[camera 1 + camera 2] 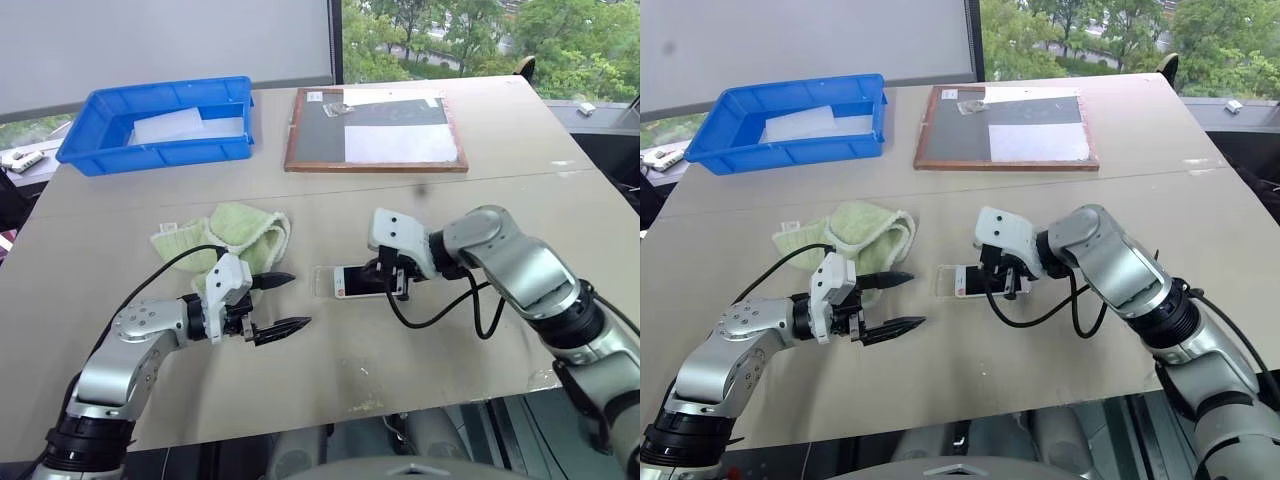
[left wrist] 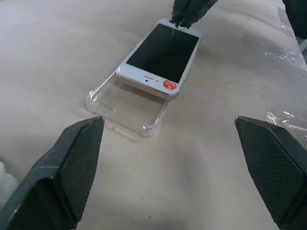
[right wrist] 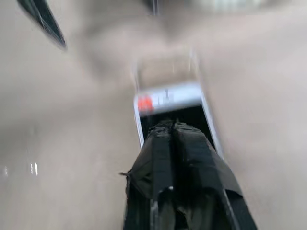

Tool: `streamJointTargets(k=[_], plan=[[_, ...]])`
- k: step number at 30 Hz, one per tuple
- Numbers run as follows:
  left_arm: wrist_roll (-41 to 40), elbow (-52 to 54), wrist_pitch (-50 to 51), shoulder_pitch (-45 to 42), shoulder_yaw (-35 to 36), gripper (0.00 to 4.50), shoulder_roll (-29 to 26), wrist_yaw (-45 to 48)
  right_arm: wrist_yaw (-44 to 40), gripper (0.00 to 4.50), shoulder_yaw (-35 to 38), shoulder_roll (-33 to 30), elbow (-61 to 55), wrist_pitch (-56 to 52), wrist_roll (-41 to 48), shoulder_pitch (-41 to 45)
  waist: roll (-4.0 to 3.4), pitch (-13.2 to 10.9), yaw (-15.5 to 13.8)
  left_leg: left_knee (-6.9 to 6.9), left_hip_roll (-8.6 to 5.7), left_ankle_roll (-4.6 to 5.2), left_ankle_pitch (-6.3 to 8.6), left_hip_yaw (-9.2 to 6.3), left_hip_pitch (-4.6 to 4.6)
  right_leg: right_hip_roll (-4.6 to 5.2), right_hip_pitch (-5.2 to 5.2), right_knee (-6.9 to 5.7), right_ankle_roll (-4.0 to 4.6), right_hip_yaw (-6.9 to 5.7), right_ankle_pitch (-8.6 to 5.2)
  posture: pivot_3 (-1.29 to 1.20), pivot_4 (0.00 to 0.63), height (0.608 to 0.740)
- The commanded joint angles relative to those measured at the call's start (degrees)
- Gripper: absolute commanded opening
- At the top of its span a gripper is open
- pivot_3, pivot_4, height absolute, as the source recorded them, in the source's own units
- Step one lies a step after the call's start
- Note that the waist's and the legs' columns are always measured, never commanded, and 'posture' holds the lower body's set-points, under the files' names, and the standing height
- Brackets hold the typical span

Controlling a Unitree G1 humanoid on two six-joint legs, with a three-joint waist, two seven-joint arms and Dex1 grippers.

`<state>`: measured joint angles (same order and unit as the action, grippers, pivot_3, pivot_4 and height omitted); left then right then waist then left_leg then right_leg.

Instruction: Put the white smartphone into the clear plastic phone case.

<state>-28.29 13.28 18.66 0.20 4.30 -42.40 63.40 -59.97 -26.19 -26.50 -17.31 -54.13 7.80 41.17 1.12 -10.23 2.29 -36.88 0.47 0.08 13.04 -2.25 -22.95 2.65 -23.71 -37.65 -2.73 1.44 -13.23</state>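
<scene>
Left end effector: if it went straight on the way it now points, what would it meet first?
Probably the clear plastic phone case, lying on the table ahead of the open left end effector. The white smartphone lies partly in its far end. Depth is uncertain.

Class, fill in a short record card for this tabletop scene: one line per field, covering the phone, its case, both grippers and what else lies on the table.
Phone: white smartphone with dark screen, flat, screen up, one end lying over the case's end
Case: clear plastic phone case, open side up, mostly unfilled
Right gripper: shut, black fingertips together on the phone's far end
Left gripper: open, holds nothing, points at the case
Progress: phone not yet seated in case
Other items: green cloth, blue plastic bin, wooden-framed board
Surface: beige table
</scene>
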Motion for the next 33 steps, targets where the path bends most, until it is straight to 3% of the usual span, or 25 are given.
streamJointTargets(k=[1, 9, 20, 23, 26, 33], plan=[[-0.72, 1.89, -0.01, -0.15, 1.04, 4.50, -0.51, -0.02, 1.56, 0.07, -0.14, 1.07, 5.32, 7.65, 0.06, -2.68, -0.01, -0.01, -0.04, 0.00, 0.00, 0.00, 0.00, 0.01, 0.00, 0.00, 0.00, 0.01, -0.06, 0.01, 0.04, 0.00, 0.150, 0.740], [-0.87, 2.51, 0.63, 0.03, 1.11, 4.50, -0.50, -0.21, 5.24, 0.07, -4.76, 1.71, 17.83, 18.48, -7.08, -2.00, 0.02, 0.02, 0.09, -0.01, -0.01, 0.00, 0.00, 0.07, 0.10, -0.01, 0.02, -0.03, -0.04, 0.06, -0.02, 0.00, 0.150, 0.740], [-0.78, 2.57, 1.31, -1.03, 0.56, 4.50, -0.13, -0.87, 2.62, 0.07, -7.92, 2.92, 22.00, 22.84, -9.83, -2.67, 0.08, 0.08, -0.06, 0.00, -0.01, 0.00, 0.00, 0.06, 0.12, 0.00, 0.04, -0.04, 0.02, 0.06, -0.01, 0.00, 0.150, 0.740], [-0.80, 2.57, 1.38, -1.14, 0.64, 4.50, -0.12, -0.95, 4.28, 0.07, -1.42, 5.76, 20.65, 21.49, -5.52, -2.40, 0.08, 0.08, 0.03, 0.00, 0.00, 0.00, 0.00, 0.05, 0.15, -0.02, 0.05, -0.05, 0.01, 0.06, -0.02, 0.00, 0.150, 0.740], [-0.85, 2.56, 1.42, -1.01, 0.76, 4.50, -0.21, -0.87, 3.22, 0.07, 7.91, 8.56, 14.55, 15.43, 4.27, -1.78, 0.05, 0.02, 0.01, 0.01, 0.02, 0.00, 0.00, 0.05, 0.11, -0.02, 0.03, -0.06, 0.10, 0.06, 0.05, 0.00, 0.150, 0.740], [-1.19, 2.57, 1.63, -0.70, 1.08, 4.50, -0.58, -0.43, -2.83, 0.07, 4.75, 1.57, 1.98, 8.17, 10.31, -4.68, 0.01, -0.03, -0.18, 0.13, 0.03, 0.00, 0.00, 0.00, 0.02, 0.03, 0.01, 0.11, -0.01, 0.02, 0.15, 0.00, 0.150, 0.740]])
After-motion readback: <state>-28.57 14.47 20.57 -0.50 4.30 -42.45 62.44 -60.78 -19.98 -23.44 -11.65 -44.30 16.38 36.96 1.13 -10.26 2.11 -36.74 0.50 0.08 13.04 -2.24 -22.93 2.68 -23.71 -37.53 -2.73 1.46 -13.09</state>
